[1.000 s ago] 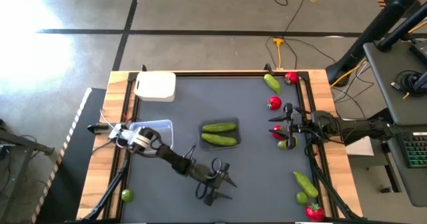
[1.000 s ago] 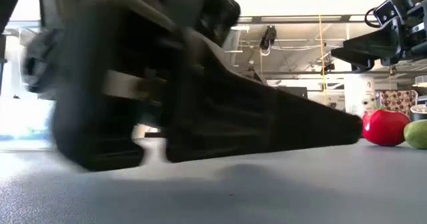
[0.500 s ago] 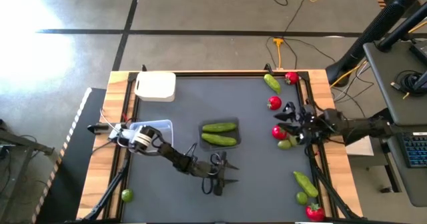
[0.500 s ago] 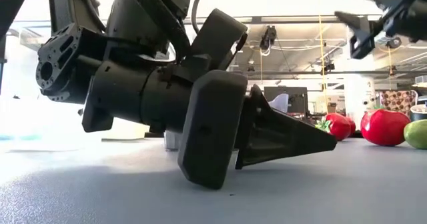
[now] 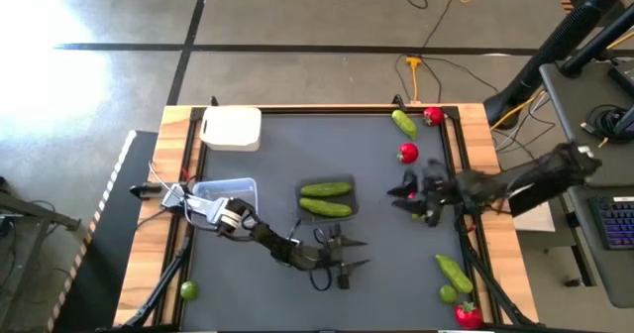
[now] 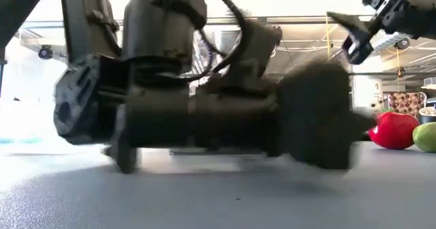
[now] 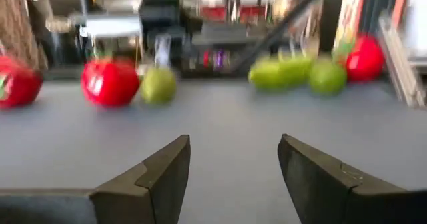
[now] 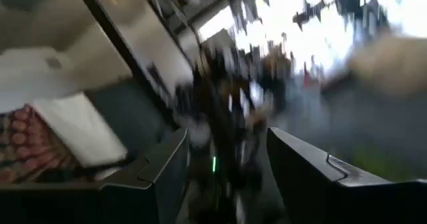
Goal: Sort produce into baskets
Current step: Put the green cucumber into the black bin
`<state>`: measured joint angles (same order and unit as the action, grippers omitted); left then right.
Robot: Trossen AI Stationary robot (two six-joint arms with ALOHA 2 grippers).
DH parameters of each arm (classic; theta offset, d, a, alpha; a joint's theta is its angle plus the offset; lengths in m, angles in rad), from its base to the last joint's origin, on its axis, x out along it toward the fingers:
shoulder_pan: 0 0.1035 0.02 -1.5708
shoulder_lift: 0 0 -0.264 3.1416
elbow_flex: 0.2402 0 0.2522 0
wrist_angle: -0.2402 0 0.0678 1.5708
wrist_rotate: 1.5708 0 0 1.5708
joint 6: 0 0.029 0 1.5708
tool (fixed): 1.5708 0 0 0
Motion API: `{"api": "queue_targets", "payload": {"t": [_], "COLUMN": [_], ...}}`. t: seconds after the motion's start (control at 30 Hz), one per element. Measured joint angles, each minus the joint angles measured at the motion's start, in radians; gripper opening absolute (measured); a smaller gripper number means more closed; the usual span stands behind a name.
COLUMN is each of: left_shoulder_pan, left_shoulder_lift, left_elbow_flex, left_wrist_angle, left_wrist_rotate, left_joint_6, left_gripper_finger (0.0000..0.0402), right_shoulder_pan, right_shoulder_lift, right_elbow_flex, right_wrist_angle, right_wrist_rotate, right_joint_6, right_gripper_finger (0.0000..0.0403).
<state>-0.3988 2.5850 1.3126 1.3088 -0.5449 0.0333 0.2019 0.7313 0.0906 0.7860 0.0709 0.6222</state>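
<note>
The left pincer [image 5: 342, 262] sits low over the desk [image 5: 258, 204] near the middle of its front edge, fingers spread with nothing between them, as the left wrist view shows. The right pincer [image 5: 416, 196] hovers toward the right edge, beside a red fruit [image 5: 408, 153]; its fingers stand apart in the right wrist view, and no item shows between them.

Two cucumbers [image 5: 325, 198] already lie in the dark basket [image 5: 299, 200] at the desk's centre. The clear basket [image 5: 230, 187] sits by the left edge and the white basket [image 5: 231, 129] in the far left corner. Loose produce remains: a cucumber [image 5: 403, 124] and another red fruit [image 5: 433, 116] in the far right corner, a cucumber, lime and red fruit at the near right corner [image 5: 455, 274], and a lime [image 5: 188, 291] by the near left corner.

These look like light, hard, smooth toys. The round limes would likely roll or squirt out, so pinch them across the middle; cucumbers are best taken across their width at mid-length; red fruits around the body, not the leafy top
</note>
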Motion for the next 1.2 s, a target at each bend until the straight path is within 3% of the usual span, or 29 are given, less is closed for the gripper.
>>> {"api": "queue_targets", "payload": {"t": [0.1, 0.23, 0.5, 0.6, 0.73, 0.83, 1.03, 1.2], "left_shoulder_pan": [-0.001, -0.011, -0.016, -0.017, -0.013, -0.013, -0.011, -0.011], "left_shoulder_lift": [0.036, 0.043, 0.042, 0.042, 0.042, 0.042, 0.042, 0.042], "left_elbow_flex": [0.058, 0.067, 0.056, 0.056, 0.055, 0.055, 0.072, 0.103], "left_wrist_angle": [-0.04, -0.065, -0.027, -0.022, -0.019, -0.027, -0.121, -0.195], "left_wrist_rotate": [-0.056, -0.093, -0.091, -0.046, 0.054, 0.065, 0.102, 0.124], "left_joint_6": [0.08, 0.087, 0.085, 0.071, 0.031, 0.013, -0.067, -0.077], "left_gripper_finger": [0.0209, 0.0209, 0.0209, 0.0209, 0.0209, 0.0209, 0.0209, 0.0209], "right_shoulder_pan": [0.059, 0.132, 0.296, 0.367, 0.451, 0.509, 0.555, 0.547], "right_shoulder_lift": [0.154, 0.276, 0.491, 0.598, 0.729, 0.818, 0.937, 0.95], "right_elbow_flex": [0.085, 0.282, 0.842, 1.014, 1.139, 1.165, 1.136, 1.104], "right_wrist_angle": [-0.061, -0.354, -1.54, -1.838, -2.021, -2.086, -2.085, -2.067], "right_wrist_rotate": [-0.001, -0.004, -0.073, -0.121, -0.277, -0.36, -0.492, -0.569], "right_joint_6": [0.226, 0.436, 0.804, 0.91, 0.982, 1.005, 0.984, 0.964], "right_gripper_finger": [0.0196, 0.0196, 0.0196, 0.0196, 0.0196, 0.0196, 0.0196, 0.0196]}}
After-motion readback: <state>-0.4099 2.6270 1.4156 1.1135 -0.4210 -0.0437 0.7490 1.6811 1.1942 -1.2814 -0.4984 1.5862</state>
